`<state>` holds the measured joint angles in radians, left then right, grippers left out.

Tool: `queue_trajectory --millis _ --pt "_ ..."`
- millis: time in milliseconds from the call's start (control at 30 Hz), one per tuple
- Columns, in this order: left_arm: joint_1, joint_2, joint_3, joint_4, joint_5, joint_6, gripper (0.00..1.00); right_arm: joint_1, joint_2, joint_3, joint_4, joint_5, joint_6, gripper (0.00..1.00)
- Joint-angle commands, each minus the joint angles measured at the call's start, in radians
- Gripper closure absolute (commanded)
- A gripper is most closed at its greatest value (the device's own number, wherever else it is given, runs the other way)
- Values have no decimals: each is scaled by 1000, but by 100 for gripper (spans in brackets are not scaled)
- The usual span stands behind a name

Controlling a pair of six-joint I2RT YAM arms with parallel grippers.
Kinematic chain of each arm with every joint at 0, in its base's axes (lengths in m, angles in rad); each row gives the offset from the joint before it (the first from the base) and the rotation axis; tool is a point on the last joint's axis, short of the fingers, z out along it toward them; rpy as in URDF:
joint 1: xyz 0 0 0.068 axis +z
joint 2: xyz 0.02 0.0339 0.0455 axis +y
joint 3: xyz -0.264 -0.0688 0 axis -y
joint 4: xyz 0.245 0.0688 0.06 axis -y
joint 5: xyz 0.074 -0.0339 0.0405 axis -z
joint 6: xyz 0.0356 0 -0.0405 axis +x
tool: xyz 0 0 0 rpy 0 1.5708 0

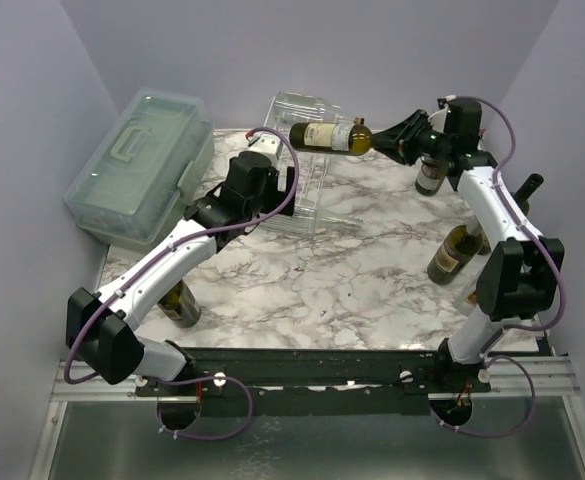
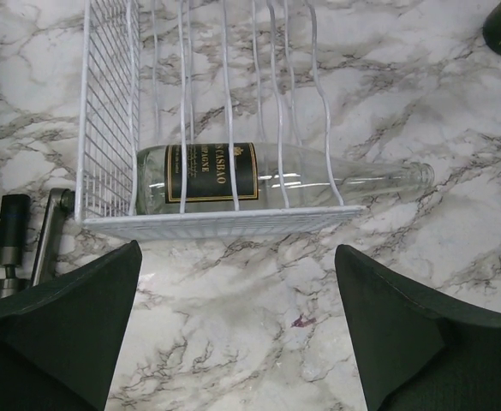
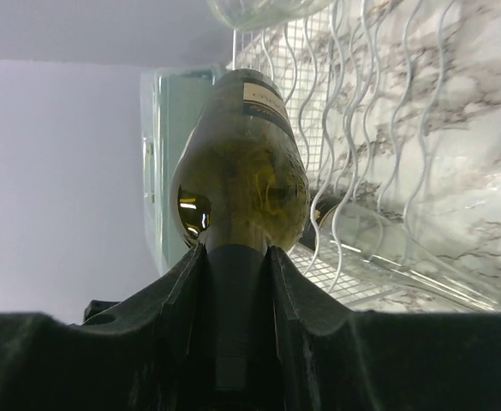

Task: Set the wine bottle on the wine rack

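Observation:
A dark green wine bottle (image 1: 324,134) with a cream label hangs level in the air over the top of the wine rack (image 1: 300,180). My right gripper (image 1: 387,141) is shut on its neck. In the right wrist view the neck sits between my fingers (image 3: 306,295) and the bottle's body (image 3: 243,163) points away, beside the white wire tiers (image 3: 366,120). A clear bottle (image 2: 259,175) lies on the rack's lowest tier (image 2: 216,224). My left gripper (image 2: 237,250) is open and empty over the marble, just in front of that tier.
A pale-green lidded storage box (image 1: 142,165) stands at the back left. Dark bottles stand at the right (image 1: 432,176) (image 1: 456,253) (image 1: 528,187) and one at the near left (image 1: 182,302) under my left arm. Purple walls close in the table.

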<state>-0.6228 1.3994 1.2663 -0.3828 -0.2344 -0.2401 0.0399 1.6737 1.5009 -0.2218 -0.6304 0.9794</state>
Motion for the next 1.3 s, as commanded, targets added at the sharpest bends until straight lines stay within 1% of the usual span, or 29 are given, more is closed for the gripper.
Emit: queue_trajectory --millis 0,67,167,300,867,1267 --pt "8 -62 -20 30 -79 34 3 60 45 79 240 -104 116 99" --pt "8 -74 -29 38 -114 52 3 70 74 85 278 -99 137 99" --pt "9 -77 -33 41 -138 64 3 75 111 58 410 -117 228 99" --pt "9 -82 -37 47 -126 64 3 84 158 69 463 -117 266 99" --pt "14 -90 -39 51 -115 60 3 111 315 181 421 -69 231 99" --pt "27 -102 -39 53 -99 49 3 116 409 194 464 -75 234 99"
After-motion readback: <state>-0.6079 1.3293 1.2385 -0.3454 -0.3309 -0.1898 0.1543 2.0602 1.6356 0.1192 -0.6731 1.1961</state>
